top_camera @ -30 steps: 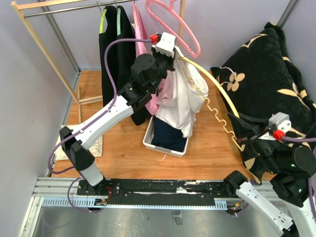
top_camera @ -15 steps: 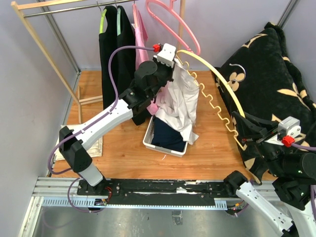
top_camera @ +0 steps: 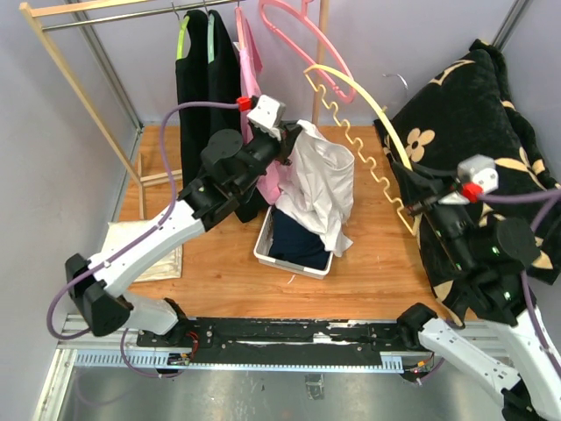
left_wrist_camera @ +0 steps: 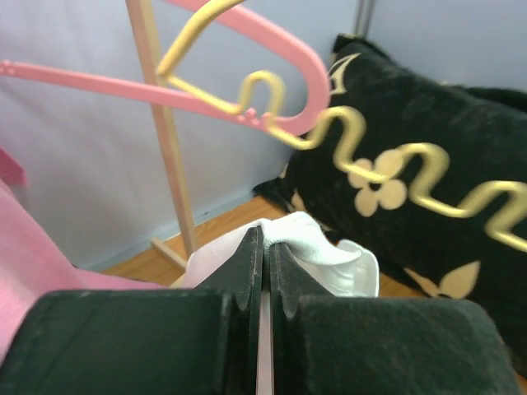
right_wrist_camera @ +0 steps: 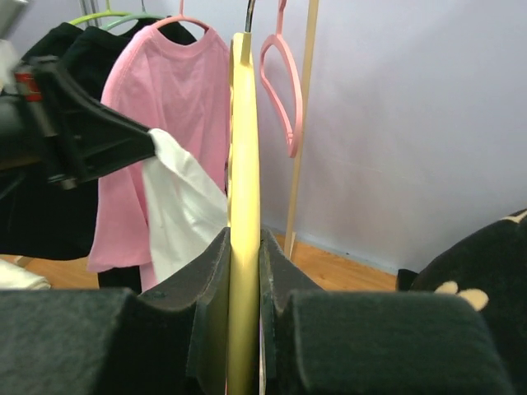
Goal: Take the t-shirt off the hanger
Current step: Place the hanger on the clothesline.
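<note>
My left claw (top_camera: 292, 145) is clenched on the white t-shirt (top_camera: 324, 180), which hangs over the white bin (top_camera: 289, 261). To its right, my right claw (right_wrist_camera: 244, 251) grips the yellow hanger (right_wrist_camera: 244, 140), clear of the shirt.

Robot lab, clothes rack (top_camera: 105, 17), aluminium rail (top_camera: 88, 331)

The t-shirt (top_camera: 320, 180) is matt cloth, the hanger (right_wrist_camera: 243, 148) glossy plastic.
</note>
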Motion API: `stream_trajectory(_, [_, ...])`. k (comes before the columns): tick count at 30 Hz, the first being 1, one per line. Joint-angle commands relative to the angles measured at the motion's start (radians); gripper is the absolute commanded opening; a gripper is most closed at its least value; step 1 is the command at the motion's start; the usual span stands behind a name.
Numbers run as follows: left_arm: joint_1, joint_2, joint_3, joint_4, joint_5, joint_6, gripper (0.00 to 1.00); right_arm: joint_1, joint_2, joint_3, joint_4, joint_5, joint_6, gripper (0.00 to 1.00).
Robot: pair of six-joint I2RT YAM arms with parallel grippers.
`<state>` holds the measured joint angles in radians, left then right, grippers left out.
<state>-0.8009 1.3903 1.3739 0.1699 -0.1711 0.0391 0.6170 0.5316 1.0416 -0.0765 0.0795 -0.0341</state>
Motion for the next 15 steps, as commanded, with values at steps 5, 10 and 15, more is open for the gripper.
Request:
stream_trajectory(5, [-0.045, -0.191, -0.153, 0.102, 0.096, -0.084, 0.00, 0.006, 0.330, 0.243, 0.156, -0.026, -0.029, 0.01])
stream_trajectory(10, [-0.058, -0.262, -0.279, 0.135, 0.077, -0.109, 0.00, 0.006, 0.513, 0.403, 0.180, -0.050, -0.041, 0.01])
stream_trajectory(15, [-0.067, -0.341, -0.383, 0.158, 0.076, -0.130, 0.01, 0.003, 0.673, 0.542, 0.209, -0.065, -0.052, 0.01])
